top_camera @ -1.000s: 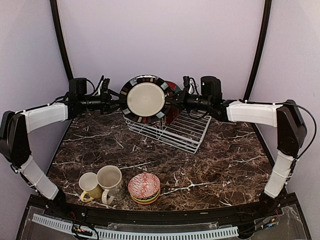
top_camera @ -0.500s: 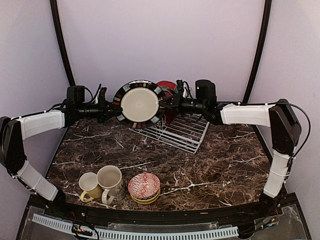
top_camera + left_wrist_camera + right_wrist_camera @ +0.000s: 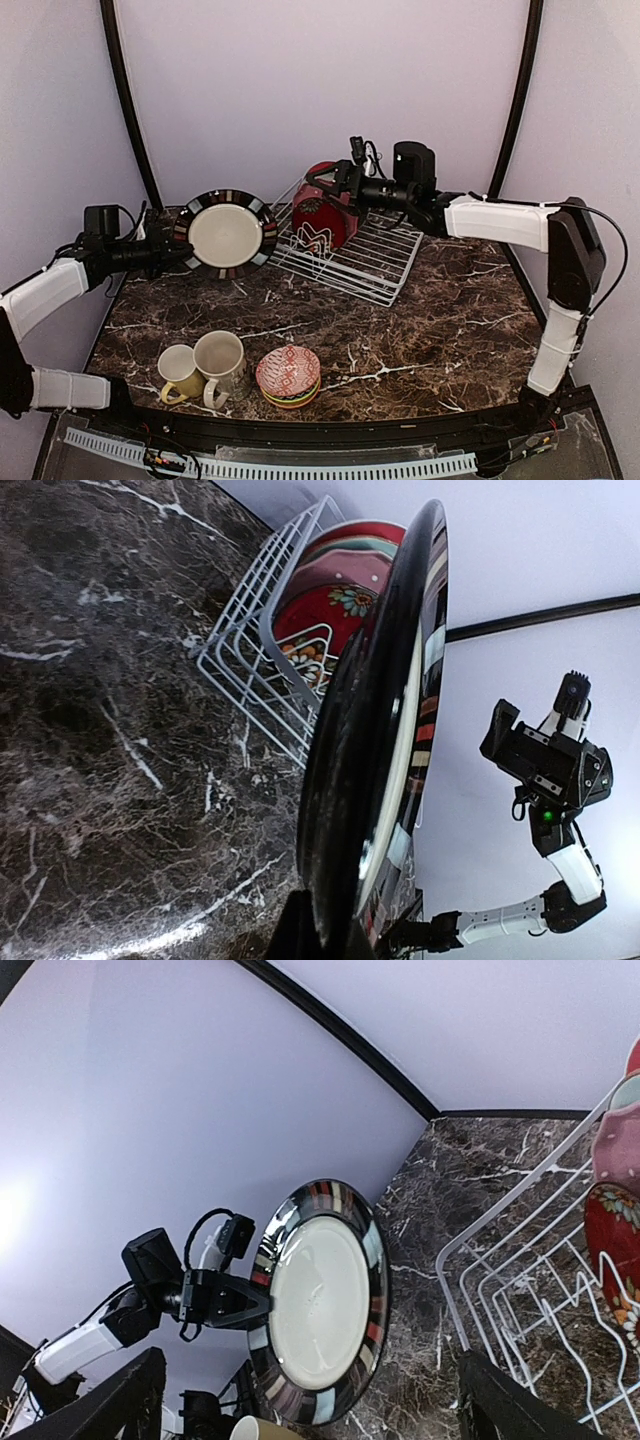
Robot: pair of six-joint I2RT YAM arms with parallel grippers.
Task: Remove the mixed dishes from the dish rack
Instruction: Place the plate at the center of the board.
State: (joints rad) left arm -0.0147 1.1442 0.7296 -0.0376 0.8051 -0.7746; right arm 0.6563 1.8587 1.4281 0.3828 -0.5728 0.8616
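Note:
A plate [image 3: 228, 234] with a cream centre and a dark rim of coloured blocks hangs upright over the table's left side. My left gripper [image 3: 182, 252] is shut on its rim. The left wrist view shows this plate edge-on [image 3: 385, 710], pinched in my left gripper [image 3: 335, 935]. Right of it, the white dish rack [image 3: 372, 258] holds a red floral plate [image 3: 320, 215] upright. My right gripper [image 3: 337, 184] is open and empty, level with that plate's top. Its wrist view looks across at the striped plate [image 3: 320, 1305].
A yellow mug [image 3: 180, 374] and a beige mug [image 3: 221, 362] stand near the front left edge. Beside them is a stack of bowls [image 3: 288, 376], red-and-white patterned on top. The rack's right half [image 3: 385, 250] is bare wire.
The right gripper has let go of the striped plate and opened. The left arm has carried the plate left and downward, away from the rack, uncovering the red plate.

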